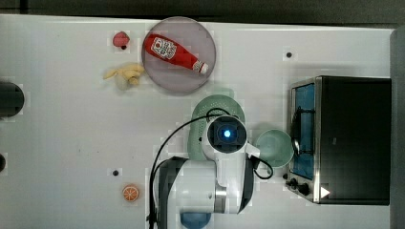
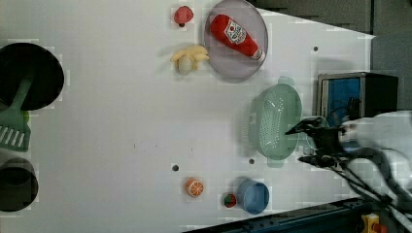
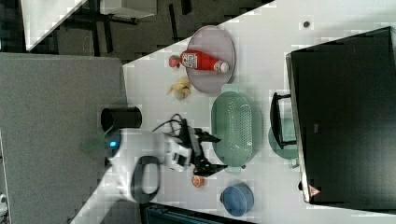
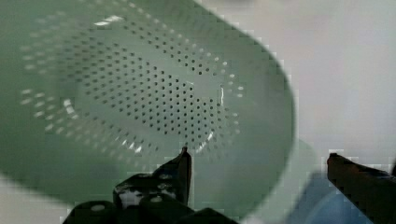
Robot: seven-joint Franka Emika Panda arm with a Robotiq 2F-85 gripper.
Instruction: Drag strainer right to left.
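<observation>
The strainer [image 1: 216, 108] is a pale mint-green oval colander dotted with holes, standing on the white table between the grey plate and the cup; my arm's wrist covers its near end in the top view. In the left view the strainer [image 2: 273, 121] has my gripper [image 2: 300, 145] at its right rim, by the tab handle. The gripper [image 3: 215, 153] is open and holds nothing. In the wrist view the strainer [image 4: 140, 93] lies close below, one fingertip [image 4: 185, 161] over its inside, the other beyond the rim.
A grey plate [image 1: 191, 81] with a ketchup bottle [image 1: 174, 52] lies beside the strainer's far end. A mint cup [image 1: 273, 149] and a toaster oven [image 1: 351, 138] stand at the top view's right. A blue bowl [image 2: 253, 196], orange [image 2: 194, 187], banana [image 2: 188, 58] and strawberry [image 2: 183, 14] lie around.
</observation>
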